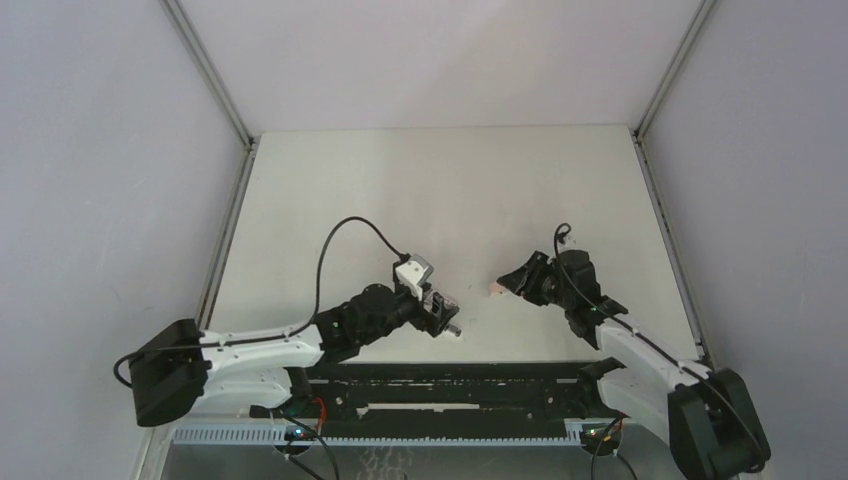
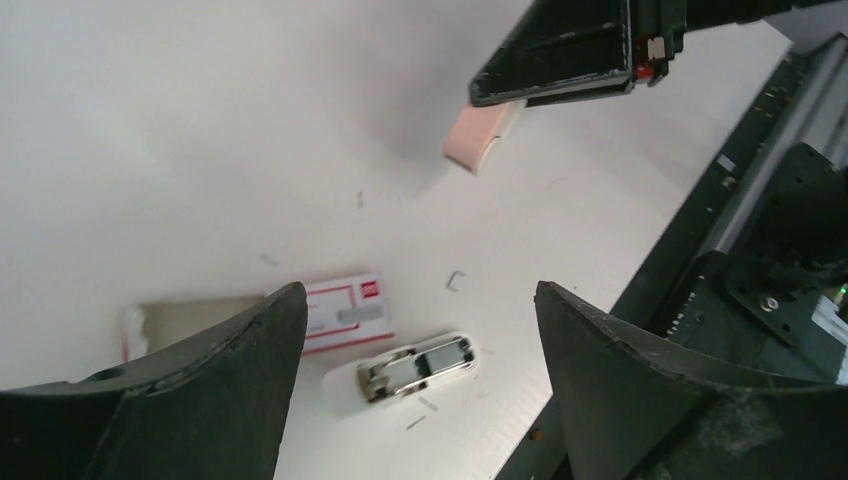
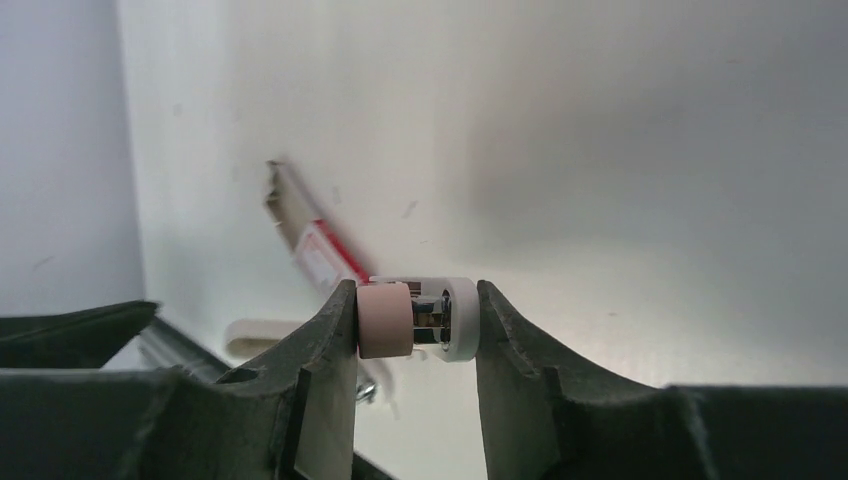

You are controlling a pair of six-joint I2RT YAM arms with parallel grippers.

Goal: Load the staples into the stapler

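My right gripper (image 3: 415, 293) is shut on a small stapler (image 3: 385, 320), which has a pink side, a white side and metal between them. In the top view the right gripper (image 1: 508, 285) holds the stapler (image 1: 495, 291) just above the table, right of centre. My left gripper (image 2: 418, 300) hangs open, well above the table, with nothing between its fingers. Under it lie a red and white staples box (image 2: 345, 312), its inner tray slid out to the left, and a white piece with a metal insert (image 2: 420, 365). In the top view the left gripper (image 1: 445, 318) is left of the stapler.
Loose staples (image 2: 455, 280) are scattered on the white table around the box. A black rail (image 1: 450, 385) runs along the table's near edge, close to the white piece. Grey walls with metal posts (image 1: 215, 80) close in the left, right and far sides.
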